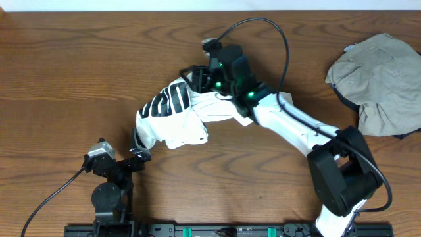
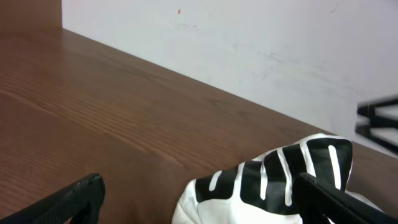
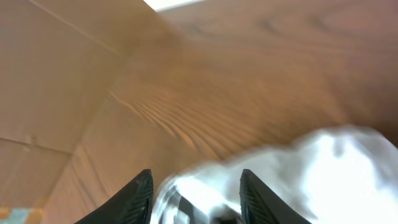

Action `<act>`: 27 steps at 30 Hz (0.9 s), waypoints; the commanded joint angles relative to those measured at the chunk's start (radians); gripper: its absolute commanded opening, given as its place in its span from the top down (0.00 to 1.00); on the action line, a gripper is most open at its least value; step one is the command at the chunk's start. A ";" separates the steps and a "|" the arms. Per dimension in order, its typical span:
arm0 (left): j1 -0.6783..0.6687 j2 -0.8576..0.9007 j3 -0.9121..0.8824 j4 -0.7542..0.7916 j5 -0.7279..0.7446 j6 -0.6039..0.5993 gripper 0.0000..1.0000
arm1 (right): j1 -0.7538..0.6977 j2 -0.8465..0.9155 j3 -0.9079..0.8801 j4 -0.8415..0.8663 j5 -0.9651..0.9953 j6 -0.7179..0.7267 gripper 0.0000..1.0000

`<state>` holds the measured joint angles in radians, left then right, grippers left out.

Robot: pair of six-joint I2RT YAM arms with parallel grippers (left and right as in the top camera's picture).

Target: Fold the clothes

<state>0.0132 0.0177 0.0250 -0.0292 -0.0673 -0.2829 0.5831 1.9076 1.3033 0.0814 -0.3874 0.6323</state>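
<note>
White crumpled fabric T-shirt (image 1: pixel 172 112) with black lettering lies under the right end effector (image 1: pixel 190 77), fingers parted, and beside the left end effector (image 1: pixel 138 149), spread wide and empty.

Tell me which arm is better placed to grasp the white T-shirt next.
Probably right: the right gripper hangs over the white T-shirt, fingers apart above fabric. The left gripper is open, just off its near corner.

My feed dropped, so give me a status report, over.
Left tool open beside white T-shirt. Right tool open over it. T-shirt bunched, not neatly folded. Grey-beige shirt heaped aside, nothing in the way.
</note>
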 commanded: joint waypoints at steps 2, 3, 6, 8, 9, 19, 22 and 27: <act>0.007 0.001 -0.021 -0.036 -0.023 0.017 0.02 | -0.086 -0.019 0.006 -0.137 -0.046 -0.029 0.57; 0.007 0.002 -0.021 -0.036 -0.023 0.017 0.02 | -0.101 -0.022 0.006 -0.173 -0.047 -0.038 0.57; 0.007 0.001 -0.021 -0.037 -0.023 0.017 0.02 | -0.142 -0.032 0.006 -0.315 0.013 -0.082 0.57; 0.007 0.001 -0.021 -0.036 -0.023 0.017 0.02 | -0.161 -0.040 0.006 -0.424 0.110 -0.124 0.55; 0.007 0.001 -0.021 -0.036 -0.023 0.017 0.02 | -0.167 -0.043 0.006 -0.472 0.156 -0.151 0.53; 0.007 0.001 -0.021 -0.036 -0.023 0.017 0.02 | -0.144 -0.053 0.006 -0.745 0.371 -0.312 0.44; 0.007 0.001 -0.021 -0.036 -0.023 0.017 0.02 | -0.141 -0.053 0.006 -0.765 0.372 -0.304 0.44; 0.007 0.001 -0.021 -0.037 -0.023 0.017 0.02 | -0.141 -0.055 0.006 -0.771 0.367 -0.259 0.43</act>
<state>0.0132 0.0177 0.0250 -0.0292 -0.0673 -0.2829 0.4282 1.8835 1.3006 -0.6945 -0.0433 0.3584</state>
